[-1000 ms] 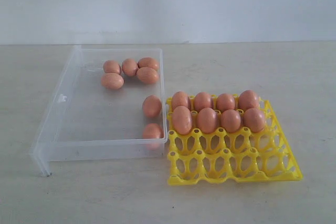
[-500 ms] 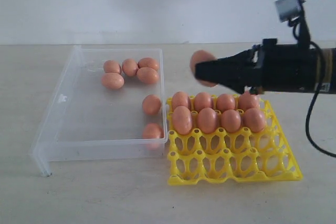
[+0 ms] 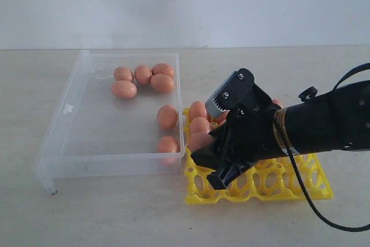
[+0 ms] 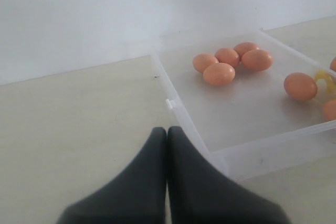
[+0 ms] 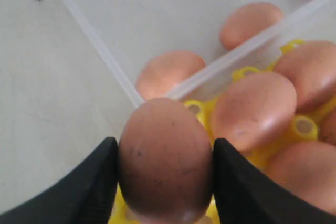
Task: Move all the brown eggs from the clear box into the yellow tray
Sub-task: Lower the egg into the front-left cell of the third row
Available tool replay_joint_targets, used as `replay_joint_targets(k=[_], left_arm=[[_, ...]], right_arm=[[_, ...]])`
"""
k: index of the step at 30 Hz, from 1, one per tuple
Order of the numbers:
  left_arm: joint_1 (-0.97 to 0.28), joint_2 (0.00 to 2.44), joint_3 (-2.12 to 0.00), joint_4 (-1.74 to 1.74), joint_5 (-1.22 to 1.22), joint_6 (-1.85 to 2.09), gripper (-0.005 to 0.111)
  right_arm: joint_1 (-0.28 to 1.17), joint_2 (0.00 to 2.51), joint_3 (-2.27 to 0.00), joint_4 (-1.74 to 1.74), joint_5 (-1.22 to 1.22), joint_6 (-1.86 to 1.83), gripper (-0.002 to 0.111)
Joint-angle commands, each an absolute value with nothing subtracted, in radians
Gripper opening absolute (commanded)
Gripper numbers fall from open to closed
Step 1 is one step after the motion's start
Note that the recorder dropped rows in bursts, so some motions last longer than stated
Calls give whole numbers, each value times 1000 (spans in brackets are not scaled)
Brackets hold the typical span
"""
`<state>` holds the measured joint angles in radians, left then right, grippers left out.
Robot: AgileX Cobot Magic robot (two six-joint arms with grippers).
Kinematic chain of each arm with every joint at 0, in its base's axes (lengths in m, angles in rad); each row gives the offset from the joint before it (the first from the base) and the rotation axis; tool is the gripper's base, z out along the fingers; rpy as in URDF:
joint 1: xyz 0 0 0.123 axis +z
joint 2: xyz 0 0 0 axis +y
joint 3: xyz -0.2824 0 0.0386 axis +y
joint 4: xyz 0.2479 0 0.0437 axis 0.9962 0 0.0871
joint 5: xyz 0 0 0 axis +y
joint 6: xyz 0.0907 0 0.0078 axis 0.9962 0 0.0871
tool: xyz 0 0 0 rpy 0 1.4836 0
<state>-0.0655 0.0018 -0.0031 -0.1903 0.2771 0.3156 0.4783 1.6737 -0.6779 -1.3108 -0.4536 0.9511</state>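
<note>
My right gripper (image 3: 211, 165) is shut on a brown egg (image 3: 199, 141), low over the near-left cups of the yellow tray (image 3: 263, 192). In the right wrist view that egg (image 5: 165, 158) sits between the two black fingers (image 5: 94, 182), with yellow cups under it and other tray eggs (image 5: 254, 108) beside it. The arm hides most of the tray's filled rows. Several brown eggs (image 3: 143, 74) lie in the clear box (image 3: 63, 111), two of them (image 3: 167, 117) by its wall next to the tray. My left gripper (image 4: 167, 132) is shut and empty, near the box's corner.
The clear box's wall (image 5: 247, 51) runs right beside the tray's left edge. A black cable (image 3: 312, 201) hangs from the right arm across the tray's front. In the left wrist view the box's eggs (image 4: 219, 74) lie well beyond the fingertips.
The right arm, which entered half a second ago with the egg held high behind the tray, has swung down and forward, low over the tray's near-left cups.
</note>
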Motion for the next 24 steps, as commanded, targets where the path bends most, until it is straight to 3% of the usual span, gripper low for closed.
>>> replay_joint_targets(k=[1, 20, 23, 24], left_arm=[[-71, 0, 0, -198, 260, 306, -4], [-71, 0, 0, -198, 260, 306, -4], [-71, 0, 0, -198, 260, 306, -4], [-71, 0, 0, -198, 260, 306, -4]], right_arm=[[477, 1725, -676, -1287, -469, 928, 0], [477, 1767, -682, -1152, -505, 819, 1], [477, 1767, -682, -1152, -505, 799, 19], [477, 1767, -682, -1152, -516, 799, 33]])
